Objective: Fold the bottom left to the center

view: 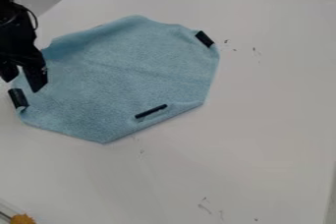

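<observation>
over the left edge of the blue cloth (125, 75), the black gripper (22, 86) hangs with its fingers spread apart, gripping nothing; the cloth lies on the white table (269, 120), three black strips (151, 111) along its edges.

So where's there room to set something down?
Between the blue cloth and the table's right edge, and below the cloth toward the orange bit, it's bare but for small dark marks. Crowded: the cloth's left, where the gripper hangs open near a black strip.
</observation>
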Controlling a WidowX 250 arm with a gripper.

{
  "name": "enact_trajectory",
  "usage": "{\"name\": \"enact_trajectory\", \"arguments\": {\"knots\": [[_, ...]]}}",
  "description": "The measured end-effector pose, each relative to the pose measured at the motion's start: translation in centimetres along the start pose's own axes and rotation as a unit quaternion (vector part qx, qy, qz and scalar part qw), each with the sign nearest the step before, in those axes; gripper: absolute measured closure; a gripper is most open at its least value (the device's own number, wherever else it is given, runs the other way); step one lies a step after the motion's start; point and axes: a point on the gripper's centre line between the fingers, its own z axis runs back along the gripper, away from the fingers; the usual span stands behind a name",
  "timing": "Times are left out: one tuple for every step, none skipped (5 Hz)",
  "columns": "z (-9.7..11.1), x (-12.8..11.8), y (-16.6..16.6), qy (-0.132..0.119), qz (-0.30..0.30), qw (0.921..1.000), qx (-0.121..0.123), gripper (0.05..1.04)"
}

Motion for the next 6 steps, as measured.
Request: {"name": "enact_trajectory", "arguments": {"knots": [[-0.3,-2.0,-0.2,0.003,0.023,0.9997,0.009,0.083],[-0.5,-2.1,0.2,-0.006,0.034,0.9992,0.019,0.083],[-1.7,-2.0,0.2,-0.004,0.042,0.999,0.015,0.083],[-2.5,-1.8,0.6,-0.002,0.046,0.9988,0.02,0.083],[-3.0,-1.5,0.7,-0.006,0.05,0.9986,0.016,0.113],[-3.1,-1.7,0.9,-0.01,0.056,0.9982,0.018,0.352]]}}
